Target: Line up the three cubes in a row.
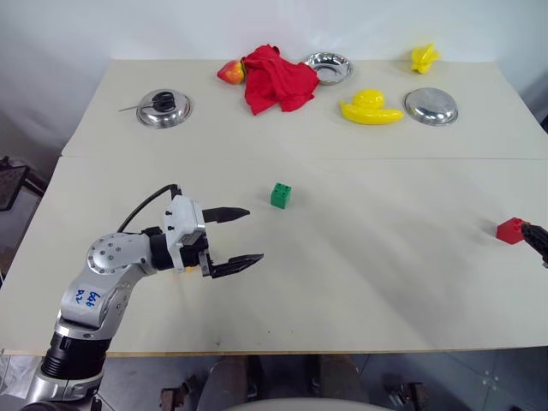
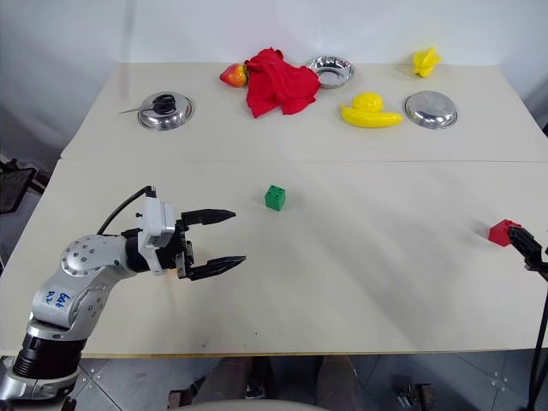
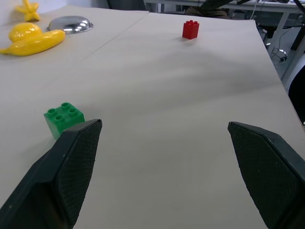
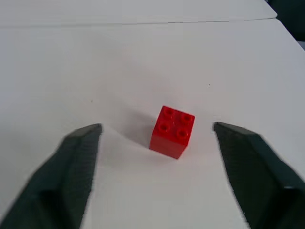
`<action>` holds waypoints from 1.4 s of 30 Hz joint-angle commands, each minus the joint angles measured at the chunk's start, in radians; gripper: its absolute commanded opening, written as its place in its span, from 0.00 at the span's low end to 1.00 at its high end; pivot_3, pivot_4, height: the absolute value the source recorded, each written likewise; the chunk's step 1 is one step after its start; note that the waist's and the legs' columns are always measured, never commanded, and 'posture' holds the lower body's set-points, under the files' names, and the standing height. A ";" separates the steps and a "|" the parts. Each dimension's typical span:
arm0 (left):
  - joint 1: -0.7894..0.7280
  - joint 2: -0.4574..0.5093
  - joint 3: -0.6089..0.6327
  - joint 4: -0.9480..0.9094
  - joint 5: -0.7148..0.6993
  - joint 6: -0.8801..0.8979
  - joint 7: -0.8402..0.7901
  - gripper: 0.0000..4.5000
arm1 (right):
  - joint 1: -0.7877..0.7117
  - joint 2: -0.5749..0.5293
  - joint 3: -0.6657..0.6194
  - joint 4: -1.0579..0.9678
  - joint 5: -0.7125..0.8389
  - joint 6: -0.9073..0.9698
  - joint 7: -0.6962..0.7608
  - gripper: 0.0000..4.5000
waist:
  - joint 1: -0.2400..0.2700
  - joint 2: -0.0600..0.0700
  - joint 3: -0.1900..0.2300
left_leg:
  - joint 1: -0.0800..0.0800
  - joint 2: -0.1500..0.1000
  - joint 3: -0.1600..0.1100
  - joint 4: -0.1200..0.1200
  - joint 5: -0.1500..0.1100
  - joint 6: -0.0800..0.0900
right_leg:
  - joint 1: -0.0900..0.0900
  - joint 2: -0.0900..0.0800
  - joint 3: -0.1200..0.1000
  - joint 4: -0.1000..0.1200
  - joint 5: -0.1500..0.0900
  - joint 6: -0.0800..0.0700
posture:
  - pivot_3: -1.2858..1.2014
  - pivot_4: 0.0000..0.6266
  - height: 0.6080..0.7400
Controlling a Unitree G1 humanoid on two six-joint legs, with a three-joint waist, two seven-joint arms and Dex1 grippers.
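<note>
Two cubes sit far apart on my desk [image 1: 360, 282], and both grippers are empty.

Going from large to small: along the far side of the desk I see the red cloth [image 1: 276, 80], a yellow banana with a round yellow fruit beside it, two steel bowls [image 1: 431, 106] and a lidded pan [image 1: 163, 109], all well clear of my working area. My left gripper [image 1: 238, 238] hovers near the left front with its fingers [image 3: 71, 162] spread wide, holding nothing. The green cube [image 1: 280, 195] stands upright just beyond that gripper, near the desk's middle. The red cube [image 4: 172, 131] sits studs-up at the right edge, and my right gripper [image 4: 157, 157] has its fingers wide on either side, not touching it. Nothing lies between the two cubes.
</note>
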 commanded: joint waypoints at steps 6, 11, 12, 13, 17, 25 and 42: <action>0.003 -0.003 0.009 -0.025 -0.002 -0.011 0.002 1.00 | -0.176 -0.037 0.113 0.120 -0.105 0.031 -0.173 1.00 | 0.001 0.000 0.000 | 0.000 0.000 0.000 0.000 0.000 0.000 | 0.000 0.000 0.000 0.000 0.000 0.000 | 0.52 0.24 1.00; 0.008 -0.010 0.005 -0.031 -0.001 -0.015 0.011 1.00 | -0.236 -0.043 0.145 0.231 -0.145 0.060 -0.209 1.00 | 0.002 0.000 0.000 | -0.001 -0.001 0.000 0.000 0.000 0.000 | 0.000 0.000 -0.001 0.000 0.000 0.000 | 0.52 0.24 1.00; 0.008 -0.012 0.005 -0.031 -0.001 -0.015 0.012 1.00 | -0.245 -0.041 0.147 0.246 -0.144 0.077 -0.210 1.00 | 0.000 0.000 0.000 | -0.001 -0.001 0.000 0.000 0.000 0.000 | 0.000 0.000 -0.001 -0.001 0.000 0.000 | 0.52 0.24 1.00; 0.007 -0.013 0.004 -0.031 0.000 -0.016 0.013 1.00 | -0.252 -0.039 0.150 0.256 -0.140 0.079 -0.203 1.00 | 0.000 0.000 0.000 | -0.001 -0.001 0.000 0.000 0.000 0.000 | 0.000 0.000 -0.001 -0.001 0.000 0.000 | 0.52 0.24 1.00; 0.007 -0.016 0.005 -0.028 0.001 -0.019 0.015 1.00 | -0.272 -0.029 0.147 0.274 -0.118 0.110 -0.189 1.00 | -0.001 0.000 0.000 | -0.001 0.000 0.000 0.000 0.000 0.000 | 0.000 0.000 0.000 -0.001 0.000 0.000 | 0.52 0.24 1.00; 0.013 -0.019 0.008 -0.033 0.002 -0.022 0.016 1.00 | -0.277 -0.034 0.165 0.341 -0.132 0.083 -0.179 0.73 | 0.000 0.000 0.000 | -0.001 0.000 0.000 0.000 0.000 0.000 | 0.000 0.000 0.000 -0.001 0.000 0.000 | 0.52 0.24 1.00; 0.023 0.022 0.045 -0.009 -0.020 -0.028 -0.038 1.00 | -0.283 -0.166 0.541 0.224 -0.057 -0.605 0.814 0.33 | -0.001 0.000 0.001 | -0.001 0.001 0.001 0.000 0.000 -0.001 | 0.000 0.004 0.000 -0.005 0.001 0.001 | 0.52 0.24 1.00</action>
